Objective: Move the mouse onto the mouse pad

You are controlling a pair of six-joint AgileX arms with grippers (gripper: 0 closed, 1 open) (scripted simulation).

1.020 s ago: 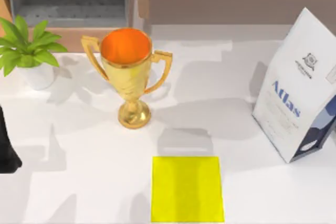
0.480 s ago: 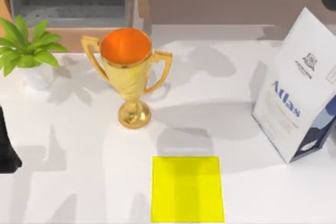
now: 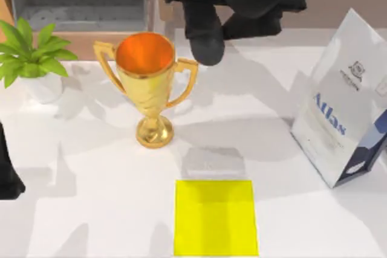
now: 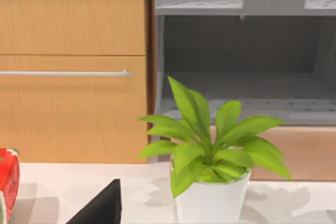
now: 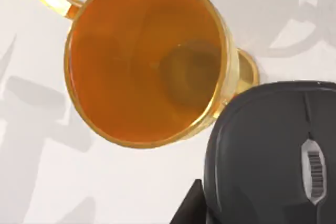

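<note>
The yellow mouse pad [image 3: 215, 217] lies flat at the table's front edge, a little right of centre, with nothing on it. My right gripper [image 3: 202, 13] hangs over the back of the table, shut on the black mouse [image 3: 205, 37], just right of the gold trophy's rim. The right wrist view shows the mouse [image 5: 273, 156] close up, with its scroll wheel, above the table beside the trophy cup. One dark fingertip [image 5: 191, 208] presses against its side. My left arm [image 3: 7, 170] is parked at the table's left edge.
The gold trophy [image 3: 148, 83] stands left of centre, to the left of the held mouse and the pad. A potted plant [image 3: 30, 58] sits at the back left, and a white Atlas bag [image 3: 344, 101] stands at the right. Shelving and cabinets run along the back.
My right arm has swung in from the top right corner, carrying the mouse leftward to a spot beside the trophy. The left arm and the pad have stayed still.
</note>
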